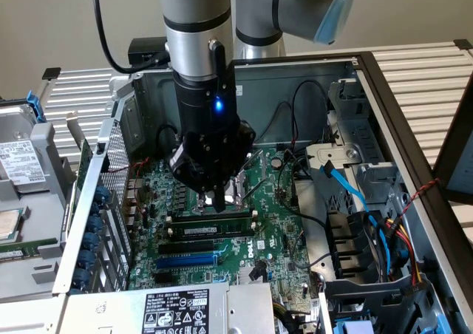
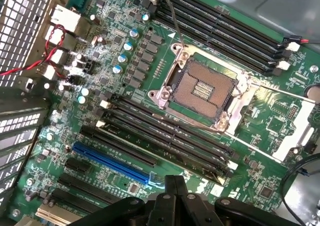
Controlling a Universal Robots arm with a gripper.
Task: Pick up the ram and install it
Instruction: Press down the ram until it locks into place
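The silver-and-black robot arm drops straight down into the open grey metal computer case (image 1: pixel 347 75), wrist vertical, blue light glowing on its side. The black claw (image 1: pixel 216 199) hangs low over the green motherboard (image 1: pixel 277 223), fingers pinched together with nothing between them. Just beneath its tips lies the ram (image 1: pixel 211 231), a long thin green stick with black chips, sitting in a slot beside the long black slots (image 2: pixel 165 136). The blue slot (image 2: pixel 111 163) runs parallel nearby, the square silver processor socket (image 2: pixel 202 88) just beyond.
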